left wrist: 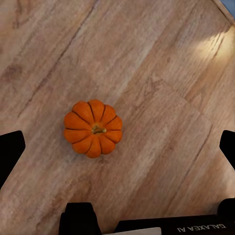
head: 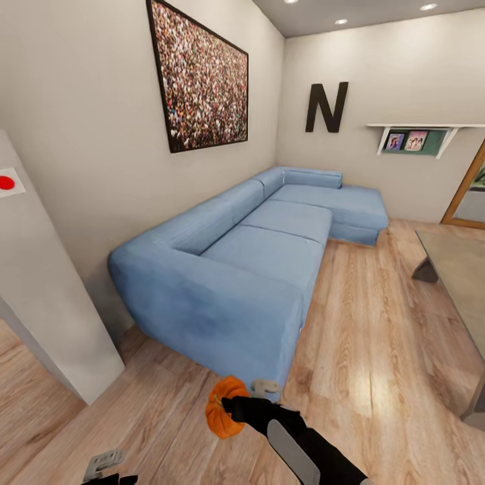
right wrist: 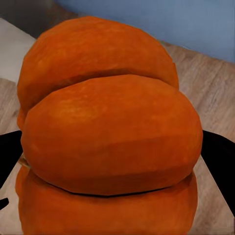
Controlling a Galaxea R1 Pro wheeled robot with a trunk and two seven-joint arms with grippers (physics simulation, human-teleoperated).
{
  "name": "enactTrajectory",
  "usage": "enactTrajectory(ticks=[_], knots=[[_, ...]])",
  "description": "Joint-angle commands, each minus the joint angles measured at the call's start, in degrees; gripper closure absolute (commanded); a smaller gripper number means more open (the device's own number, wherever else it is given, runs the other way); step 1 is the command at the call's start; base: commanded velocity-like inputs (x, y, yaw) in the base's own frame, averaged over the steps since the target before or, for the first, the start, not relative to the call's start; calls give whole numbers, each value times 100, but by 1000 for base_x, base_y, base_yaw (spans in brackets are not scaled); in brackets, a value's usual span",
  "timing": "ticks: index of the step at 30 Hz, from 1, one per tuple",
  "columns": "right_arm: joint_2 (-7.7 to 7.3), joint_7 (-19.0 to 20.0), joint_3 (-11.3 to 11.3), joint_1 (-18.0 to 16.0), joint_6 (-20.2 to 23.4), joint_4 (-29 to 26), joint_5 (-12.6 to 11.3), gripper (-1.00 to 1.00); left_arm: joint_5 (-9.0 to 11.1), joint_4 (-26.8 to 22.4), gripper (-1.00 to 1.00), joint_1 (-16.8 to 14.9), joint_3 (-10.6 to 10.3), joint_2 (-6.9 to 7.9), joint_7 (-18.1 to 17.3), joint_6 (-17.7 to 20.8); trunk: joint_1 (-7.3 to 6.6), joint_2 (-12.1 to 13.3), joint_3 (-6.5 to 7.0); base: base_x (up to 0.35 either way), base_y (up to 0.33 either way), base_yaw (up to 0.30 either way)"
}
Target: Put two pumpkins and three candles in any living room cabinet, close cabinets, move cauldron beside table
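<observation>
Right tool (head: 232, 406) low in the head view, pinching a pumpkin (head: 225, 407) held above the wood floor (head: 377, 337), just in front of the near end of the blue sofa (head: 229, 283). In the right wrist view the pumpkin (right wrist: 110, 142) fills nearly everything, dark fingers (right wrist: 220, 156) showing at both flanks, so the grip looks firm. Left tool (left wrist: 117, 147) spread wide, fingers at the two edges of its wrist view, hanging over a second pumpkin (left wrist: 93, 128) that sits upright on the floor, stem up, untouched. That second pumpkin does not show in the head view; only a scrap of the left tool appears at the bottom edge there. Corner of the grey coffee table (head: 458, 269) at the right edge. No cabinet, candles or cauldron in view. Judgement: pumpkin-gathering step, one in hand, one about to be taken; nothing stowed yet as far as can be seen. Next move calls for the left tool to drop straight down around the floor pumpkin and close across its ribs, then a turn of the base to find the cabinet.
</observation>
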Motion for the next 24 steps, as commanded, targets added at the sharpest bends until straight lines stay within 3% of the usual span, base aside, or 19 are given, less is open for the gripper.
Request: enactTrajectory(ticks=[1, 6, 15, 24], knots=[[-2, -60, 13, -7, 45, -23, -45, 100, 59, -7, -100, -2, -18, 3, -10, 50, 22, -44, -23, 0, 0, 0], [-17, -61, 22, -7, 110, -132, -3, 100, 59, -7, -100, -2, -18, 5, -10, 50, 132, -245, -113, 0, 0, 0], [-49, -66, 13, -7, 141, -940, 8, 100, 58, -7, -100, -5, -18, 7, -11, 51, 330, -606, -275, 0, 0, 0], [-45, -71, 14, -7, 165, -1030, 8, 100, 60, -54, -100, -95, -20, 63, -17, 275, 527, -967, -436, 0, 0, 0]])
